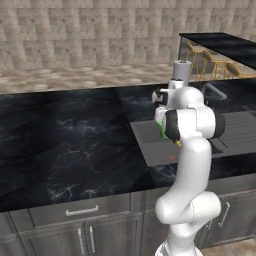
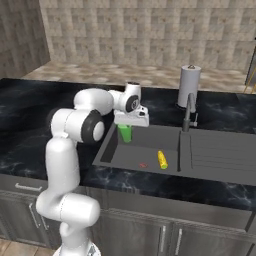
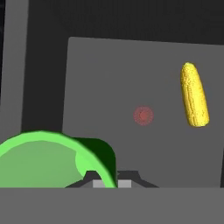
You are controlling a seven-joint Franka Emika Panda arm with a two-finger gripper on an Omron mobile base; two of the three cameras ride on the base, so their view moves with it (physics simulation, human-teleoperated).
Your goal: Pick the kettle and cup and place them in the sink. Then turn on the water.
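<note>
Counter [image 2: 30, 107] — black marble, running the width of the base views, with grey cabinets below. The sink [image 2: 210, 160] is recessed into it: a grey rectangular basin on the left, a ribbed drainboard on the right, and a slim curved faucet [image 2: 189, 111] at the back edge. A paper-towel roll [image 2: 189, 85] stands upright on the counter behind the faucet.

Basin contents: a corn cob [image 2: 162, 159] lies on the floor near the middle, toward the drainboard side; a small red drain mark [image 2: 143, 164] sits just left of it, apart from it. In the hand view the cob [image 3: 194, 95] lies upper right and the red mark [image 3: 143, 115] is near centre.

Cup [image 2: 125, 133] — bright green, tapered, no handle, upright with the open mouth up. It hangs in the basin's back-left corner, directly under the hand; whether its base touches the floor cannot be told. In the hand view the rim [image 3: 48, 157] fills the lower left, with the pale interior visible.

Gripper [image 2: 127, 126] — pointing down, jaws pinched on the cup's rim; the wall of the cup runs between the fingertips [image 3: 127, 180]. In the left base view the arm covers most of the cup [image 1: 161, 127], leaving a green sliver.
</note>
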